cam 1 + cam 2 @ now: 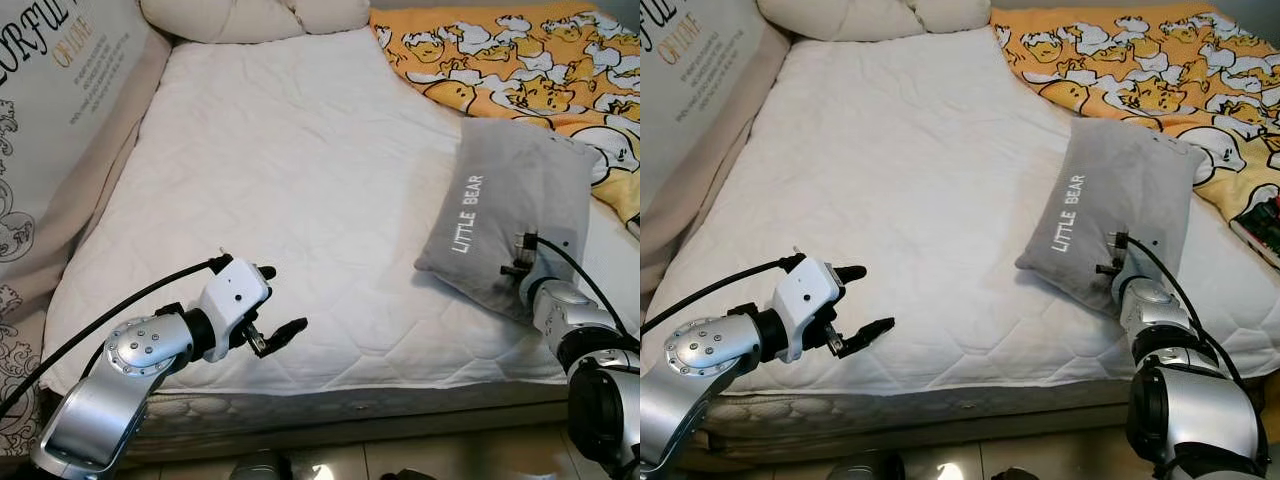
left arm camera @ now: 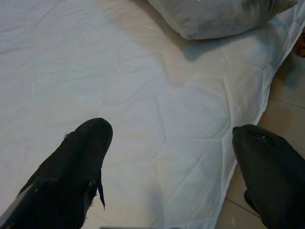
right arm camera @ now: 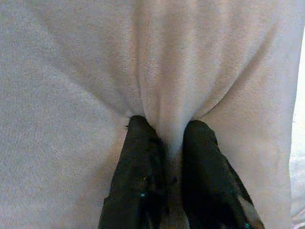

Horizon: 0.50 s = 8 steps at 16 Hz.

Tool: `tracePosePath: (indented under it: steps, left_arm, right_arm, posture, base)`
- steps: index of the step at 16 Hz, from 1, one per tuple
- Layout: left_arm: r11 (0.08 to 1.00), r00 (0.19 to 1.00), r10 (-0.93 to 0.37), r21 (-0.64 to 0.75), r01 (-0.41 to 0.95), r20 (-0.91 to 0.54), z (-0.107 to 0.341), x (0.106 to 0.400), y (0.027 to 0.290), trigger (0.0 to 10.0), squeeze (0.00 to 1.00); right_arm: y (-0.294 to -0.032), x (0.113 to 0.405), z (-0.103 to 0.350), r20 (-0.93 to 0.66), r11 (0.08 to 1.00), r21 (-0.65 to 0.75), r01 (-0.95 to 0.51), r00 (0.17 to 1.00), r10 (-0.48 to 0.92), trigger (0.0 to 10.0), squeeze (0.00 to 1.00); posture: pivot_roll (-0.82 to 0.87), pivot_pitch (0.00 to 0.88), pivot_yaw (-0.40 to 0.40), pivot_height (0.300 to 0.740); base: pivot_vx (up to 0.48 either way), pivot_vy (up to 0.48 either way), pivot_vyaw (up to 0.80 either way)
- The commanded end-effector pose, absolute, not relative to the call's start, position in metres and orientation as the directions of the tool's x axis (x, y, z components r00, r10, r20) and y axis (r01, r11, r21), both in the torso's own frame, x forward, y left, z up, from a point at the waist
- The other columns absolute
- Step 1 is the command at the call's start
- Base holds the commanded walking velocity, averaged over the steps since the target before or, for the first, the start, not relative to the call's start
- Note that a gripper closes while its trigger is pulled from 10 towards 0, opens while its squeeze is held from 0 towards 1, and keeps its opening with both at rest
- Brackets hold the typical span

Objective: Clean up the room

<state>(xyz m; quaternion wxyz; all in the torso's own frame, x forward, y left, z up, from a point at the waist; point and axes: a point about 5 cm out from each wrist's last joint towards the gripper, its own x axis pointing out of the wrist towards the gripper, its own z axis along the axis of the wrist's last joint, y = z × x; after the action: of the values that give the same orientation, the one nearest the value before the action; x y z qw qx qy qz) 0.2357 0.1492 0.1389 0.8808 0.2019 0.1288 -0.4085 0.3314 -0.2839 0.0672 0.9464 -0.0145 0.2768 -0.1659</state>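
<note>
A grey pillow [image 1: 520,210] lettered LITTLE BEAR lies on the right side of the white mattress [image 1: 280,180], its near edge a little raised. My right gripper [image 3: 167,131] is shut on a pinched fold of the grey pillow [image 3: 143,62] on its upper face; the wrist [image 1: 545,290] shows just below the pillow. My left gripper [image 1: 280,300] hovers open over the mattress's front left part, with nothing between its fingers [image 2: 86,143]. The grey pillow [image 2: 214,16] lies some way ahead of it.
A yellow duck-print blanket [image 1: 530,60] covers the bed's far right. Cream pillows [image 1: 250,15] sit at the head. A printed headboard panel [image 1: 50,110] runs along the left. Tiled floor [image 1: 400,460] lies below the bed's front edge.
</note>
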Motion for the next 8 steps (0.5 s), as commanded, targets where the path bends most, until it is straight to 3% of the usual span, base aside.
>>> tracePosePath:
  steps: [1, 8]
  left_arm:
    - [0.579, 0.633, -0.670, 0.262, 0.772, -0.388, 0.1426, 0.2357, 0.1495, 10.0, 0.00]
    - [0.589, 0.647, -0.666, 0.270, 0.762, -0.371, 0.1419, 0.2403, 0.1471, 10.0, 0.00]
  right_arm:
    - [-0.2889, 0.3189, 0.0531, -0.574, 0.935, -0.120, 0.335, 0.745, -0.340, 0.0, 0.00]
    - [-0.2904, 0.3250, 0.0621, -0.543, 0.933, -0.110, 0.342, 0.766, -0.345, 0.0, 0.00]
  posture:
    - [0.22, 0.116, 0.065, 0.740]
    - [0.20, 0.074, 0.039, 0.740]
  base:
    - [0.000, 0.000, 0.00]
    - [0.000, 0.000, 0.00]
